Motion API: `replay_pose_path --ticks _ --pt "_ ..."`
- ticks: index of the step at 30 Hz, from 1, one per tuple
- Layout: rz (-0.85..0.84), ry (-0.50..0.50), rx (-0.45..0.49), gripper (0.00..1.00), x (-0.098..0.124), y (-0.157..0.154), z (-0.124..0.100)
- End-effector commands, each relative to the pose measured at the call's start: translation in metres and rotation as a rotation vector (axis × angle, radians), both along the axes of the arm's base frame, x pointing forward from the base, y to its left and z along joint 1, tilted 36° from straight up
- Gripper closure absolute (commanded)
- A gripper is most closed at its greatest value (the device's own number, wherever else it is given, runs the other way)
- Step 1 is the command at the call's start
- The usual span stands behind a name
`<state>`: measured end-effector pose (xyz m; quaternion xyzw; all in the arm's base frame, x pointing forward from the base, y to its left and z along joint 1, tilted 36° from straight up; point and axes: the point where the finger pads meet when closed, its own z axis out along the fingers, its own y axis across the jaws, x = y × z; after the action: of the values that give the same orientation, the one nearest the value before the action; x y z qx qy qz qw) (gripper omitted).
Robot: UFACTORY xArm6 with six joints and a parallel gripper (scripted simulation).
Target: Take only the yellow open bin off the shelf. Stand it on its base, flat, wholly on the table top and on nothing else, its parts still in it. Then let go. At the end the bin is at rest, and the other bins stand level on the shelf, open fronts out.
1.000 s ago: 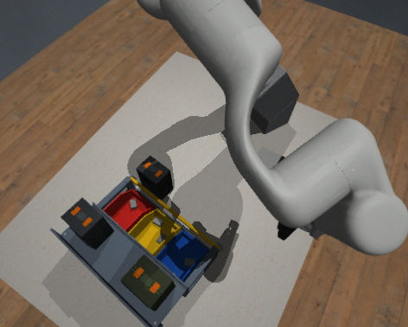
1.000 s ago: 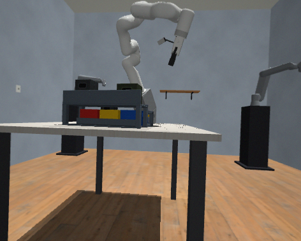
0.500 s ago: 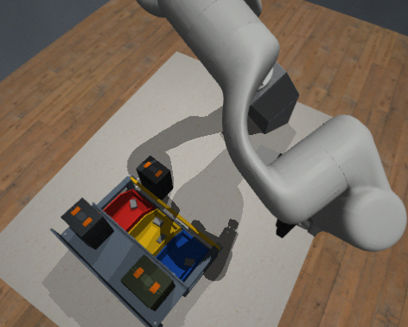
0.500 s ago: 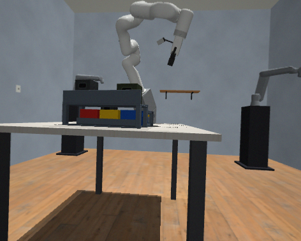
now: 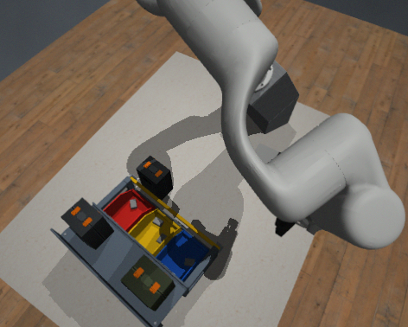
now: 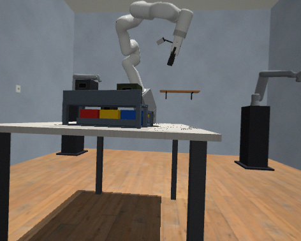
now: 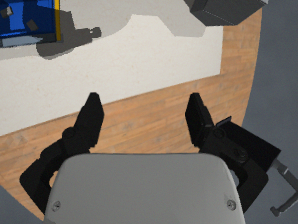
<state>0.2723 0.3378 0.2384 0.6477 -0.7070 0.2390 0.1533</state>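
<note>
The yellow bin (image 5: 146, 239) (image 6: 110, 114) sits on the shelf (image 5: 109, 255) (image 6: 101, 97) between the red bin (image 5: 124, 213) (image 6: 89, 113) and the blue bin (image 5: 172, 255) (image 6: 127, 114) (image 7: 42, 11). Small grey parts lie in the yellow bin. The three bins look level, open fronts toward the yellow rail (image 5: 202, 234) along the shelf's front. My gripper (image 6: 170, 65) (image 7: 144, 103) is wide open and empty, high above and well off to the side of the shelf; in the top view the arm mostly hides it.
A black case (image 5: 87, 222) (image 6: 86, 85) and a green case (image 5: 149, 283) (image 6: 129, 87) stand on the shelf's top deck. Another black case (image 5: 156, 177) stands on the table top (image 5: 42, 216) (image 7: 150, 65) by the rail's far end. The arm's dark base (image 5: 273, 104) (image 7: 227, 11) stands beyond.
</note>
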Motion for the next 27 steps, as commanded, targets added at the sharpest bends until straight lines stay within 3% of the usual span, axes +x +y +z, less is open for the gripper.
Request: replay_pose_path --ticks 1,22,27 --pt "0.001 -0.002 0.003 0.00 -0.0001 0.0009 0.0013" --pt "0.001 -0.002 0.003 0.00 -0.0007 -0.0002 0.0015" --pt "-0.177 -0.152 0.118 0.00 -0.0016 -0.0018 0.0017"
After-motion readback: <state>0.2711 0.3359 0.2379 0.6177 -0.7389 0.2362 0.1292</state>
